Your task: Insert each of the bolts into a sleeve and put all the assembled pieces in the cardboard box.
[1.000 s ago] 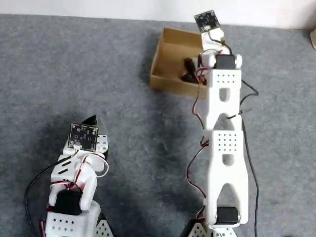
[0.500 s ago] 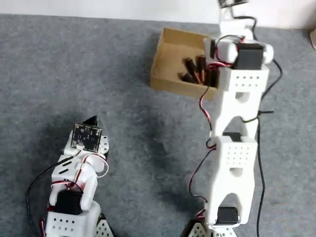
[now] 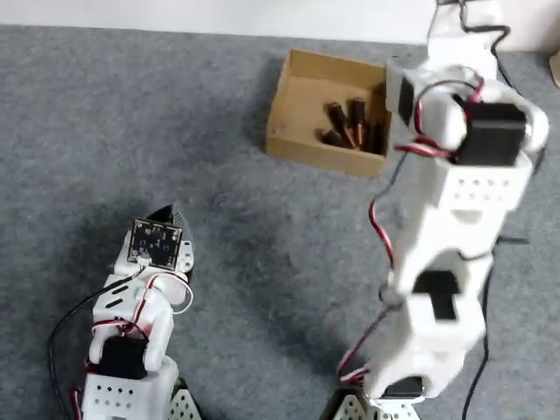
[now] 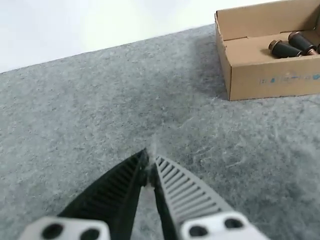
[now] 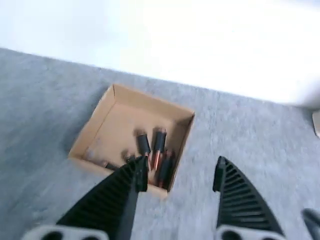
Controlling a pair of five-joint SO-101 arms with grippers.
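The cardboard box [image 3: 302, 109] stands at the back of the grey mat, with several dark sleeves holding copper bolts [image 3: 350, 127] lying in its right half. The box [image 5: 120, 122] and its assembled pieces [image 5: 155, 150] lie below my right gripper [image 5: 177, 172], which is open and empty, high above the mat on the raised right arm [image 3: 459, 166]. My left gripper [image 4: 150, 162] is shut with nothing in it, low over the mat at the front left [image 3: 166, 214]. The box [image 4: 270, 55] sits far from it.
Grey felt mat [image 3: 131, 114] covers the table. A white wall runs along the back edge. The left arm's base [image 3: 131, 367] sits at the front left, the right arm's base [image 3: 394, 394] at the front right.
The right arm has risen and pulled back from over the box towards the right, uncovering the pieces inside. The left arm has stayed put.
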